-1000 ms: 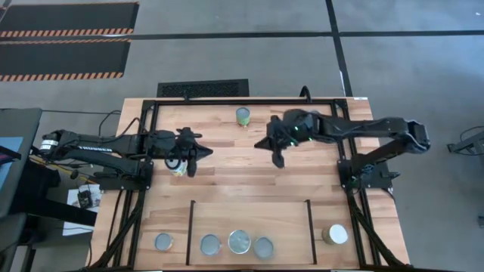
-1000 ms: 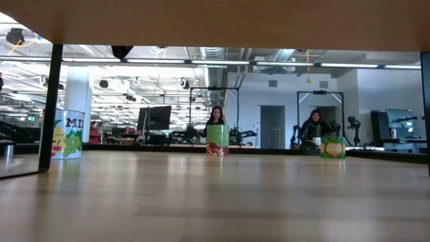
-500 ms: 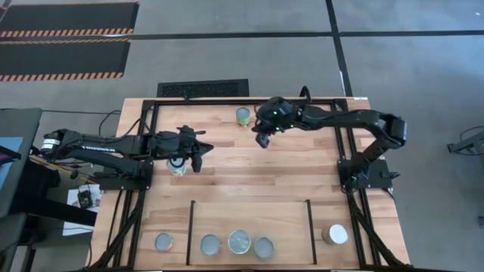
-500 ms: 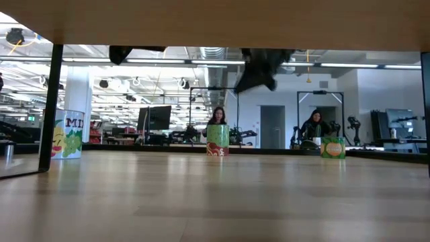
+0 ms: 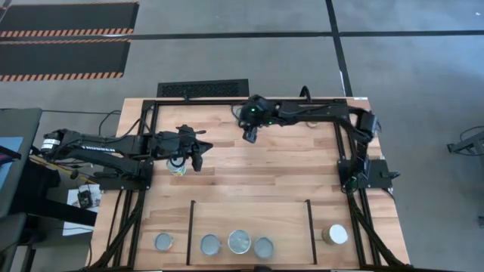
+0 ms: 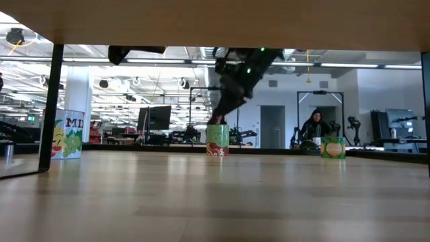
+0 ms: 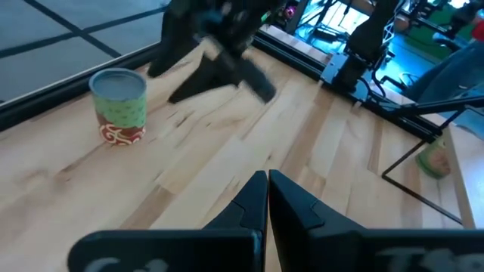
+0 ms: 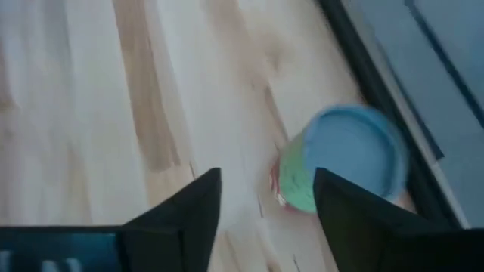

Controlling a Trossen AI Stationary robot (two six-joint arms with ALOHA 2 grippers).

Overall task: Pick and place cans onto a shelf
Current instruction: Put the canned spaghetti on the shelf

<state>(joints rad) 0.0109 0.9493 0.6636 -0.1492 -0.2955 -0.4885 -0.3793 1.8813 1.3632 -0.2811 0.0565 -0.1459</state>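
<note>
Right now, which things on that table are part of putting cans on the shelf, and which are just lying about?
Part of the job:
- green can under the open right gripper
- can beneath the shut left gripper
- three cans on the shelf
- cans outside its bars, at left and right

Lying about:
- black floor grille

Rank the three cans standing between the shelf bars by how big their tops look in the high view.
1. The middle can, clearly widest.
2. The left can and the right can look alike; no ranking between them.
</note>
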